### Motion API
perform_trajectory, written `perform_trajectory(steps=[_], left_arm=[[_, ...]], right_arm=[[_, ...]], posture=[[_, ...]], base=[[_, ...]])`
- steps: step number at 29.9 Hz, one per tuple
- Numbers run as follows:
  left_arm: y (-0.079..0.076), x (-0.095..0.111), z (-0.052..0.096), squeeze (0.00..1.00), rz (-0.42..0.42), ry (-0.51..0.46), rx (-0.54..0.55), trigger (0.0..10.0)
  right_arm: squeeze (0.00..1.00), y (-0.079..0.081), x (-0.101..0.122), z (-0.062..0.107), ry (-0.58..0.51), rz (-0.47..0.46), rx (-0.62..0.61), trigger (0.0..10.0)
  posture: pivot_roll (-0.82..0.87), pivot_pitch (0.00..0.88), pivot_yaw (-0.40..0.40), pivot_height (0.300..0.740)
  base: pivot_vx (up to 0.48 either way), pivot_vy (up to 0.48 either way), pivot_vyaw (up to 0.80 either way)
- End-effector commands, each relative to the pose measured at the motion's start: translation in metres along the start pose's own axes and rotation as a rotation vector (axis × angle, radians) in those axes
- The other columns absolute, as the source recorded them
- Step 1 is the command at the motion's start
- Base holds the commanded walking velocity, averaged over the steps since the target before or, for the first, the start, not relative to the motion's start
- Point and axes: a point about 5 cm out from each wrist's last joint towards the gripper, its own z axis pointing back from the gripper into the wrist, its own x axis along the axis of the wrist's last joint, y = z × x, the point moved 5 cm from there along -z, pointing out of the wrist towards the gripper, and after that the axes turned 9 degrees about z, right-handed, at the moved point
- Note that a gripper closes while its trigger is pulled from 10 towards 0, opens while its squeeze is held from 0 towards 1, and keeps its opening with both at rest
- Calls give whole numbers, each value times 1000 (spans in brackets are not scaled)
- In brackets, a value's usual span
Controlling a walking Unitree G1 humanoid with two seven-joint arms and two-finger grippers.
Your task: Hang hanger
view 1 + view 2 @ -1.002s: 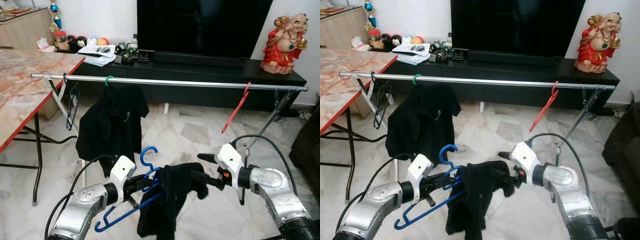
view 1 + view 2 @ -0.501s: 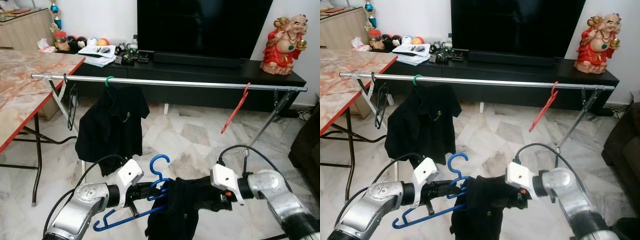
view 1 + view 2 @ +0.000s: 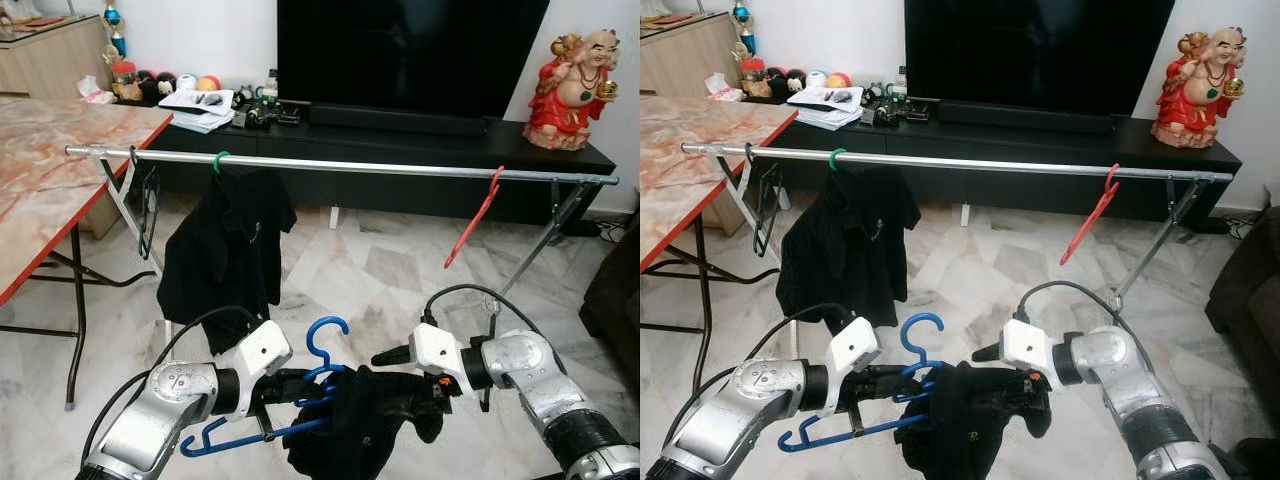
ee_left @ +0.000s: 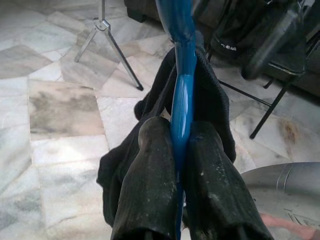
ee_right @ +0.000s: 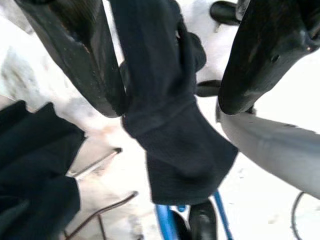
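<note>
While my left gripper is pinching the blue hanger with its 2 fingers pressed tight against the plastic, I am holding that hanger low in front of me, well below the silver rail, with its hook curling upward. A black garment is draped over the hanger's right end and sagging toward the marble floor. My right gripper is sitting at that cloth with its fingers spread apart, a fold of the dark fabric hanging between them without being squeezed. Up on the rail, a black shirt is hanging from a green hook, a red hanger is dangling near the right end, and a dark empty hanger is hanging near the left end. Behind the rail, a black TV stand is carrying a red figurine.
</note>
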Motion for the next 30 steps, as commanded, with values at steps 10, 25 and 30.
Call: perform_trajectory(steps=[10, 25, 30], left_arm=[[-15, 21, -8, 0, -88, -20, -75, 10000], [-29, 30, -12, 0, -144, -13, -146, 10000], [-30, 30, -12, 0, -146, -12, -147, 10000]], right_arm=[[0, -2, 1, -10, -21, -14, -1, 10000], [0, 12, 3, -20, -57, -47, 102, 0], [0, 15, -1, -20, -48, -65, 117, 0]], posture=[[167, 0, -88, 740], [172, 0, -92, 740], [170, 0, -93, 740]], base=[[0, 0, 0], [0, 0, 0], [0, 0, 0]])
